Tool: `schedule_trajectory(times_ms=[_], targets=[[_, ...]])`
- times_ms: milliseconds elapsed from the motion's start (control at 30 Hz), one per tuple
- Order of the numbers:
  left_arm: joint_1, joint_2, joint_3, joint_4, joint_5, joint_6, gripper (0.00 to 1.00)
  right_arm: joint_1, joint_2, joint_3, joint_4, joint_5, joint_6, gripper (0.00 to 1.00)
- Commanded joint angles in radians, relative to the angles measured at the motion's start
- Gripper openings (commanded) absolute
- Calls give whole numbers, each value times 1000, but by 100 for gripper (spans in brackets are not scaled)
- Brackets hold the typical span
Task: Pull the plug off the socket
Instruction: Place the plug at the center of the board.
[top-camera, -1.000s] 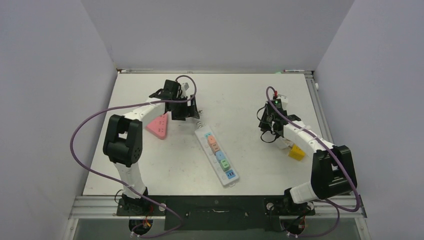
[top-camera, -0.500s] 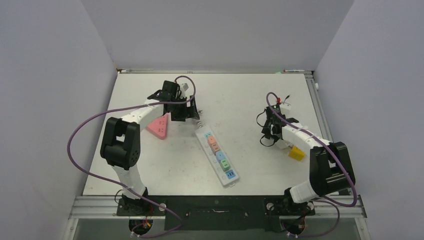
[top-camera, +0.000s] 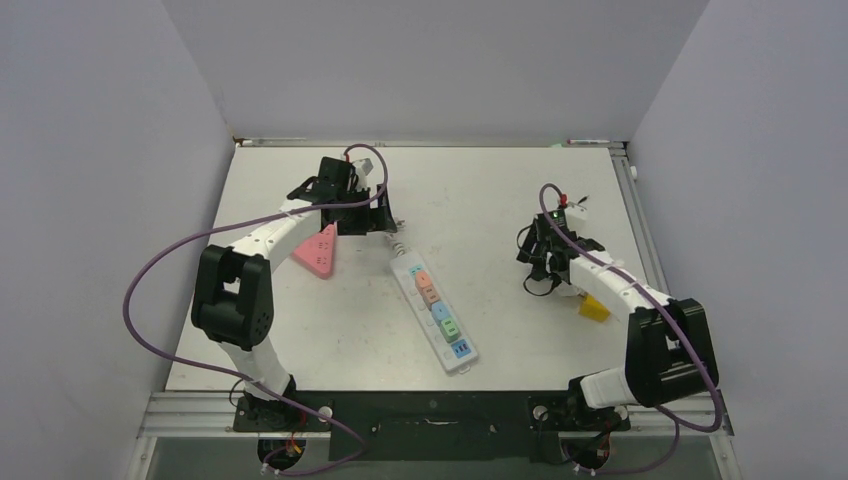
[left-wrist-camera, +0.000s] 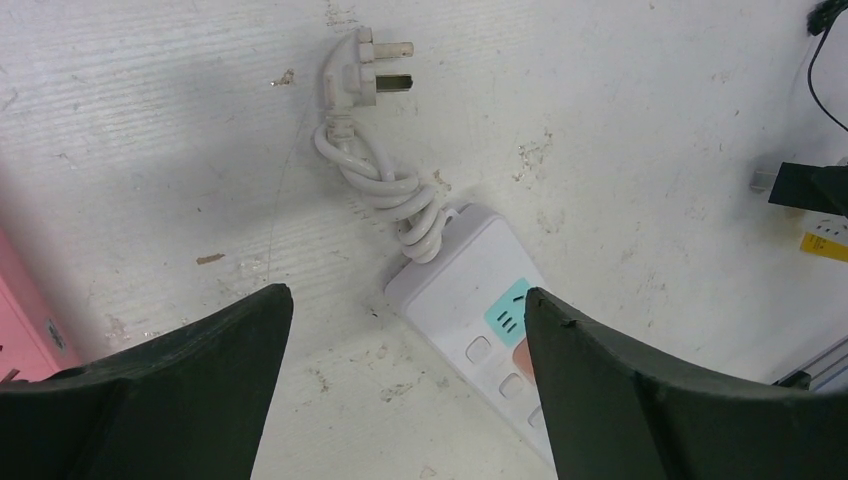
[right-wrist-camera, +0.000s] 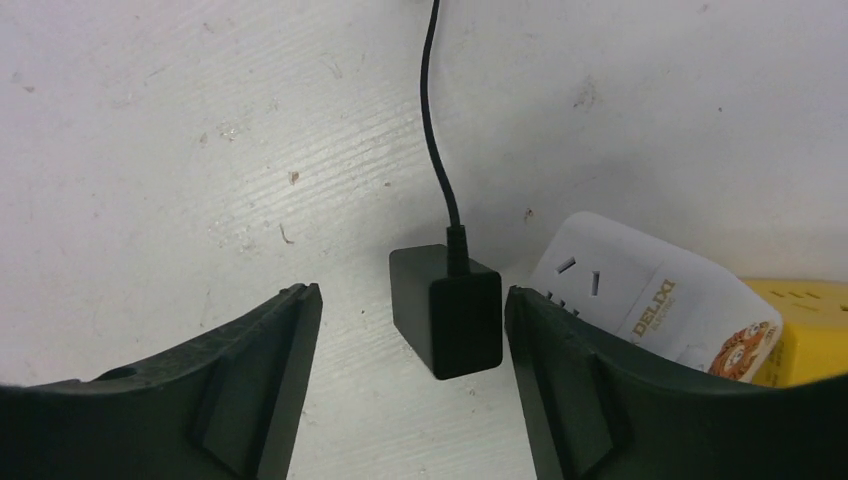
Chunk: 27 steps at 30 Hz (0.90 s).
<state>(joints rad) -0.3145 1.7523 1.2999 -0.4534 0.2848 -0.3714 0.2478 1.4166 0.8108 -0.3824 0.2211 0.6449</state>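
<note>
Small black block-shaped plastic plug (right-wrist-camera: 445, 310) with a thin black cable (right-wrist-camera: 432, 120), lying on the scuffed white tabletop (right-wrist-camera: 150, 150) in the lower middle of the right wrist view, pins not visible. Just beside it on the right, a rounded white plastic socket cube (right-wrist-camera: 650, 300) with empty pin holes turned up toward the camera; touching or barely apart, cannot tell. Judged therefore to be already out of the socket, with the claw still to close on the plug. Right claw (right-wrist-camera: 408, 295) straddling the plug, dark fingers parted to a middling width, the finger on the left of the frame standing off the block, the one on the right close against its side, nothing visibly gripped. Long axis of plug and cable running up the frame, in line with the fingers, so any grip a matter of closing across the short sides. Behind the socket at the right edge, a yellow plastic block (right-wrist-camera: 815, 345). In the overhead view, right arm directly over the plug at centre right; left claw (left-wrist-camera: 405, 292) well apart at upper left, spread wide and empty above the end of a long white power strip (left-wrist-camera: 470, 300) and its coiled cord with a white three-pin plug (left-wrist-camera: 365, 65), near a pink triangular socket block (top-camera: 318, 250).
</note>
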Motion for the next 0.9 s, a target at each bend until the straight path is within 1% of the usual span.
schedule_trajectory(times_ms=[0, 133, 200, 267, 367, 700, 767, 867], targets=[[5, -16, -10, 31, 19, 9, 83, -10, -98, 26, -32, 50, -25, 75], [3, -20, -23, 42, 18, 8, 85, -10, -145, 68, -66, 44, -98, 93], [2, -25, -24, 39, 8, 10, 85, -10, -160, 93, -85, 43, -133, 99], [2, -31, -23, 38, 1, 12, 86, -10, -177, 113, -94, 39, -163, 94], [2, -45, -27, 38, -7, 14, 87, -10, -190, 135, -88, -6, -187, 91], [0, -74, -20, 45, 14, -3, 88, 11, -226, 154, 5, -207, -249, 90], [1, -71, -3, 40, 4, -12, 88, 36, -233, 160, 21, -249, -274, 90], [2, -57, 42, 25, -11, -33, 88, 101, -229, 175, 52, -272, -315, 90]])
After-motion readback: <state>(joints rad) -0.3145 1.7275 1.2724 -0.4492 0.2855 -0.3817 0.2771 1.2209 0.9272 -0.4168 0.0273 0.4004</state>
